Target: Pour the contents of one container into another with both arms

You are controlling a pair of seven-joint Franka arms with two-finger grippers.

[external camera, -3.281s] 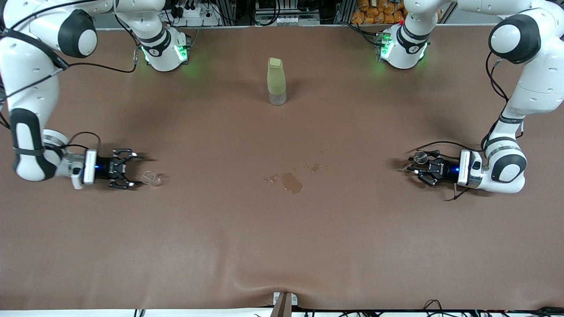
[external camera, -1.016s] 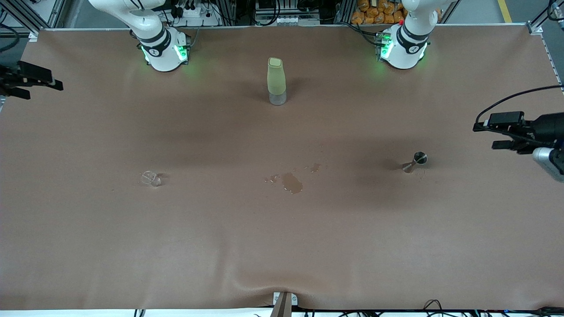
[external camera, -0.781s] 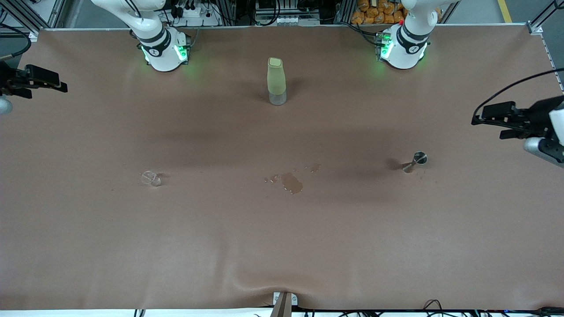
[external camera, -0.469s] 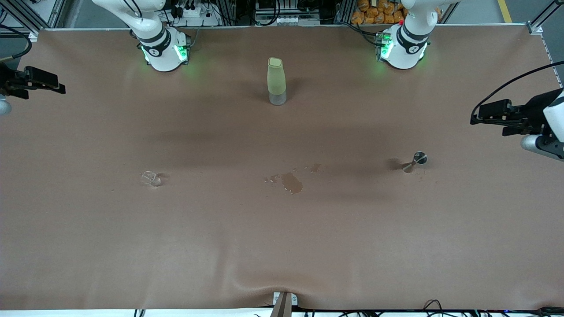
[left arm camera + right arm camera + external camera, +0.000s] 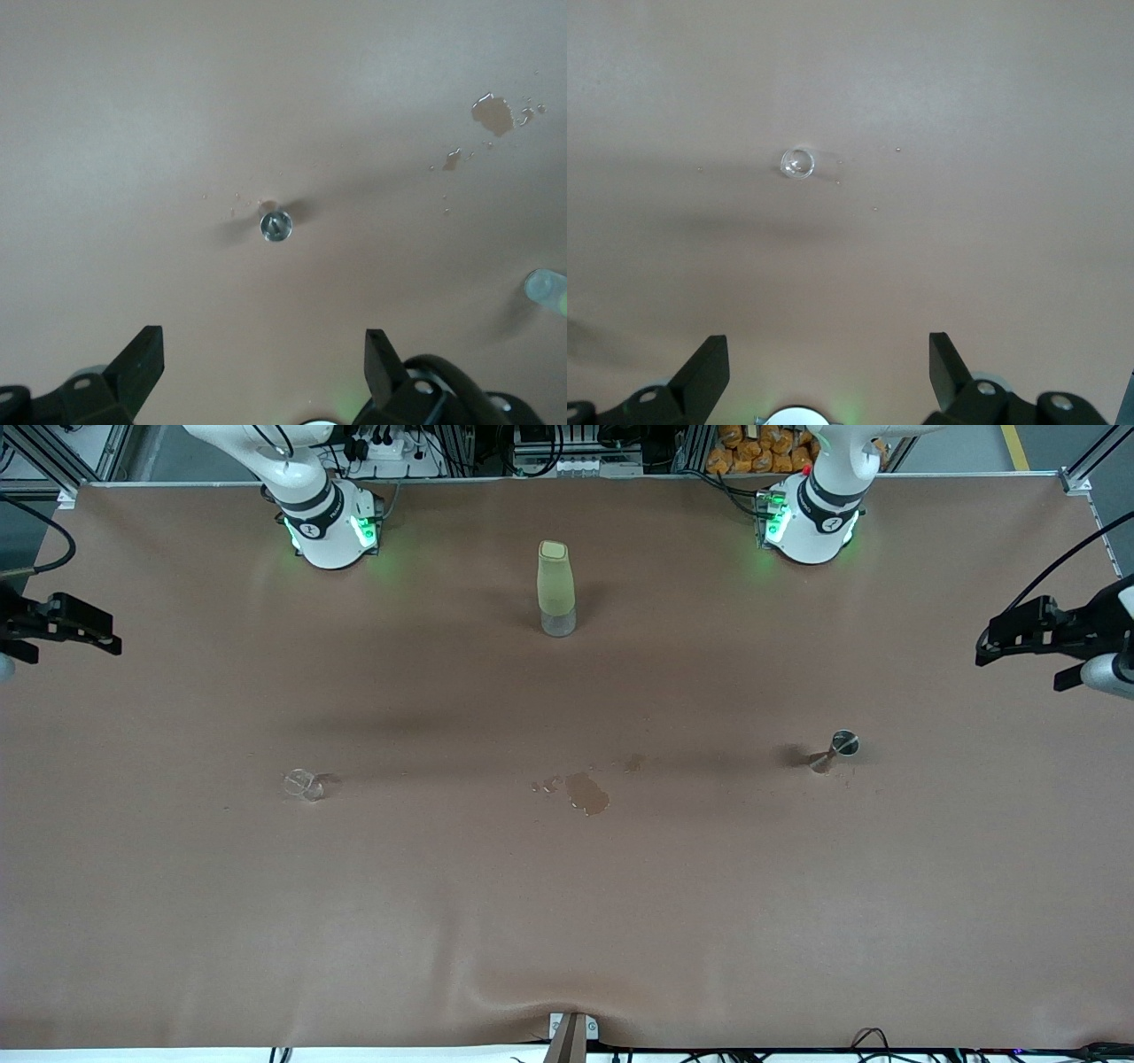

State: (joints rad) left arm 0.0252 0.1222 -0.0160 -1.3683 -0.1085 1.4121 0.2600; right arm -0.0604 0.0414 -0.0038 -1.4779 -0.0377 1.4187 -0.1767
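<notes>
A small clear glass (image 5: 303, 783) (image 5: 798, 163) stands on the brown table toward the right arm's end. A small metal jigger (image 5: 837, 746) (image 5: 276, 225) stands toward the left arm's end. Neither is held. My right gripper (image 5: 62, 627) (image 5: 828, 365) hangs high over its end of the table, open and empty, with the glass well below it. My left gripper (image 5: 1032, 633) (image 5: 263, 363) is raised over the other end, also open and empty, above the jigger.
A tall pale green bottle (image 5: 556, 589) (image 5: 547, 289) stands upright midway between the two arm bases. A wet spill (image 5: 586, 791) (image 5: 493, 113) with small droplets marks the table's middle, between glass and jigger. The table cover bulges at the near edge (image 5: 532, 992).
Both grippers were down at the glass and the jigger; they have let go and risen to the table's ends. In the last second each shifted slightly outward.
</notes>
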